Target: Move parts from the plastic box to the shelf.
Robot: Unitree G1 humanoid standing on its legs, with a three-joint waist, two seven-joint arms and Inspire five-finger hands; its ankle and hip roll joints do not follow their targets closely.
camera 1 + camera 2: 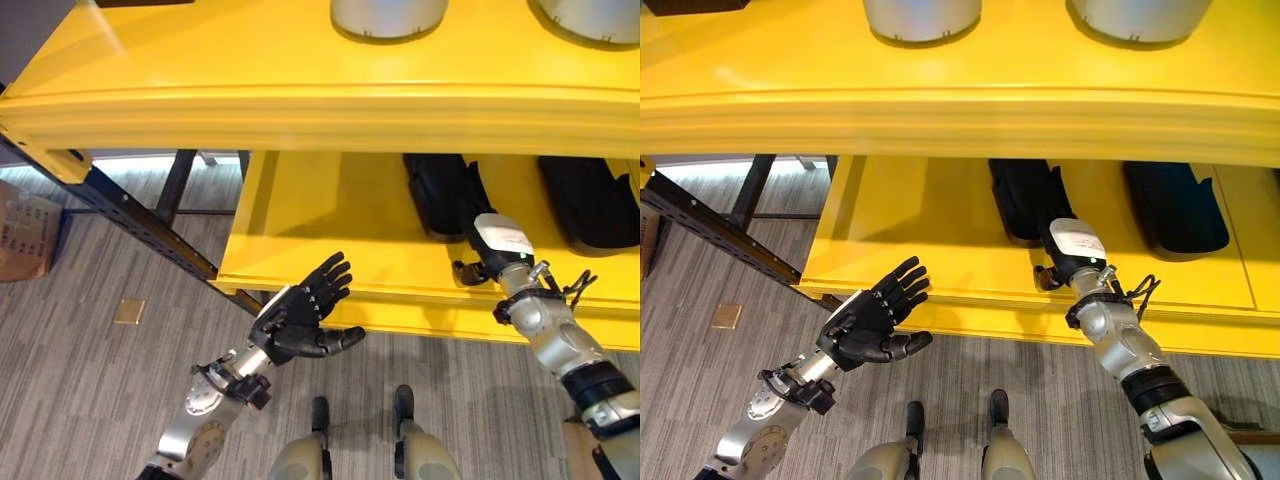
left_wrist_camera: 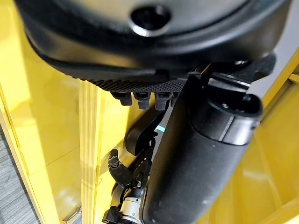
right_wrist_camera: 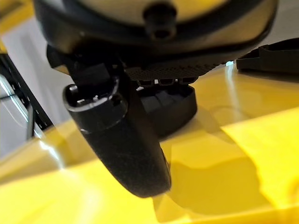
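The right robot hand (image 1: 1072,250), fingers spread open, reaches the black part (image 1: 1025,195) lying lengthwise at its 12 o'clock on the shelf (image 1: 940,260); the left robot hand (image 1: 872,322) hangs open at 8 o'clock.

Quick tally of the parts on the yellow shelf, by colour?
Black parts on the lower shelf: 2, one by the right robot hand, one further right.
Silver-grey parts on the upper shelf: 2, one and one.
Total: 4.
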